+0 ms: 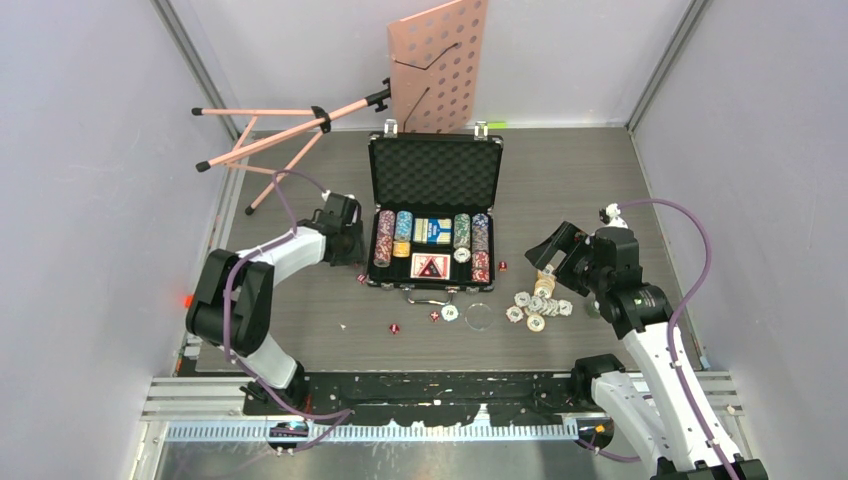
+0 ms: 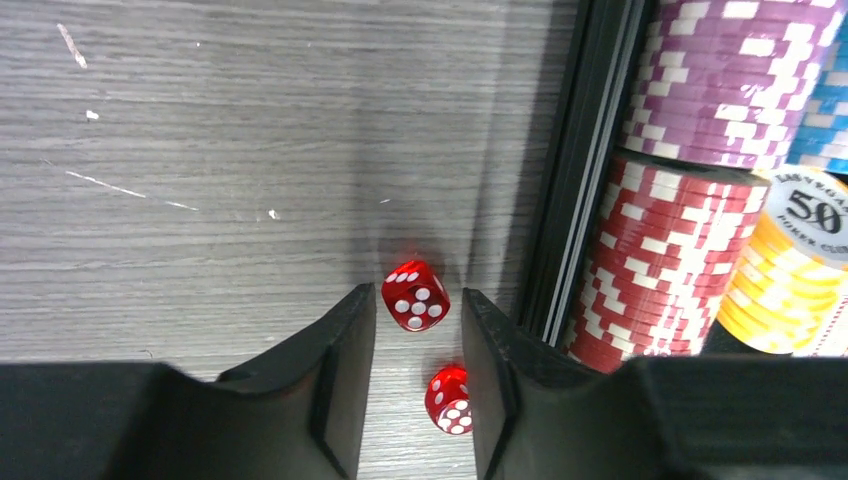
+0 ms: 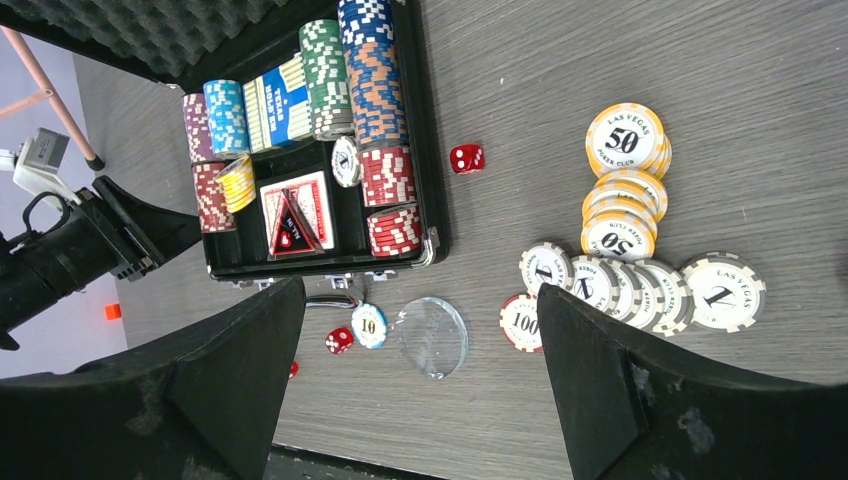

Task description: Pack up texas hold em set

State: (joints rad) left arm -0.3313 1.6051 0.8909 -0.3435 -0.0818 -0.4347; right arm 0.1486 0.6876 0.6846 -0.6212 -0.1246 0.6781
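Note:
The black briefcase [image 1: 435,172] lies open mid-table with its foam lid up. Its tray [image 3: 432,150] holds rows of chips [image 1: 385,238] and card decks [image 1: 431,230]. My left gripper [image 2: 417,292] is low at the case's left wall, its jaws a little apart. One red die [image 2: 415,296] lies free between the fingertips and a second die [image 2: 450,398] rests against the right finger. My right gripper [image 3: 420,290] hangs wide open and holds nothing, above the loose chips [image 3: 640,285] to the right of the case.
A yellow chip stack [image 3: 625,140], a 100 chip [image 3: 522,322], a 10 chip [image 3: 369,326] and a clear disc [image 3: 433,336] lie in front of the case. Single dice [image 3: 466,158] [image 3: 339,341] are scattered there too. A pink music stand [image 1: 440,60] leans behind the case.

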